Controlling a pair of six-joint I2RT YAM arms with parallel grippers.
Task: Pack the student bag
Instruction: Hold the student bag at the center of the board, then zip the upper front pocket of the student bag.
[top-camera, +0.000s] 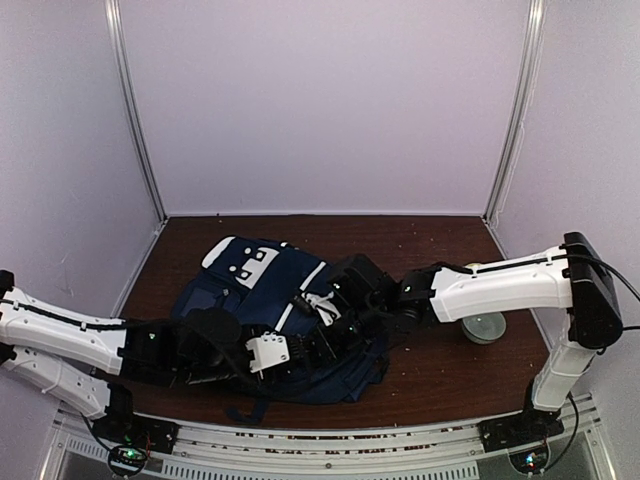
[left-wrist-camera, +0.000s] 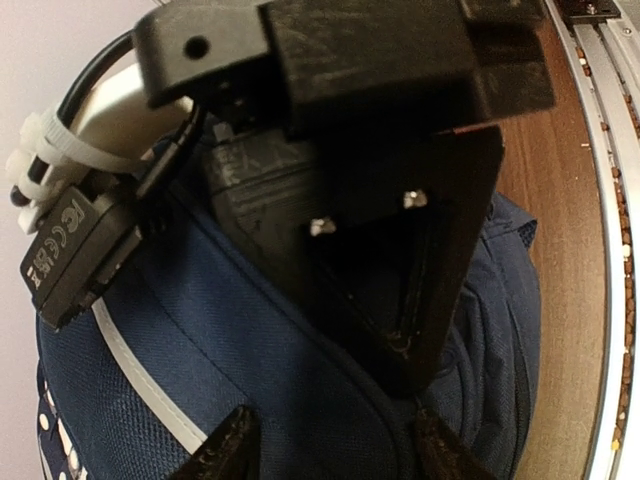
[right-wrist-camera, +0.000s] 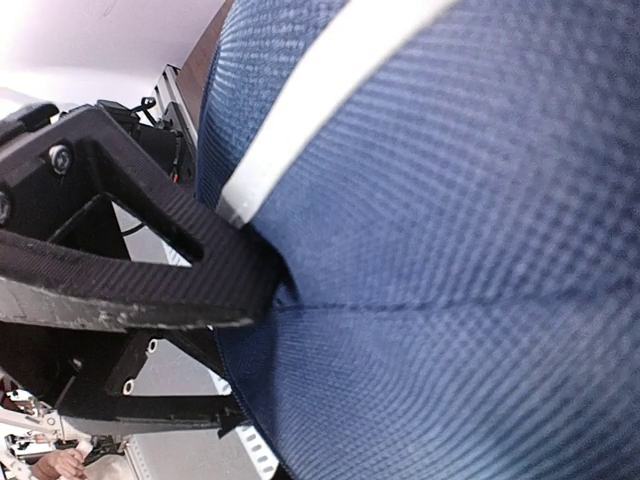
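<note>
The student bag (top-camera: 250, 285), navy with a thin white stripe and white buckle patches, lies in the middle of the table. Both arms meet over its near right part. My right gripper (top-camera: 340, 312) is shut, pinching a fold of the bag's fabric (right-wrist-camera: 450, 250) at its fingertips (right-wrist-camera: 268, 298). In the left wrist view the right gripper's black triangular finger (left-wrist-camera: 400, 260) presses into the bag (left-wrist-camera: 200, 340). My left gripper (left-wrist-camera: 335, 455) hovers just in front of it, fingers apart over a seam of the bag, with nothing clamped. In the top view the left gripper (top-camera: 305, 348) sits at the bag's near edge.
A grey round object (top-camera: 487, 327) lies on the brown table (top-camera: 440, 375) at the right, partly behind the right forearm. White walls close the back and sides. A metal rail (top-camera: 330, 440) runs along the near edge.
</note>
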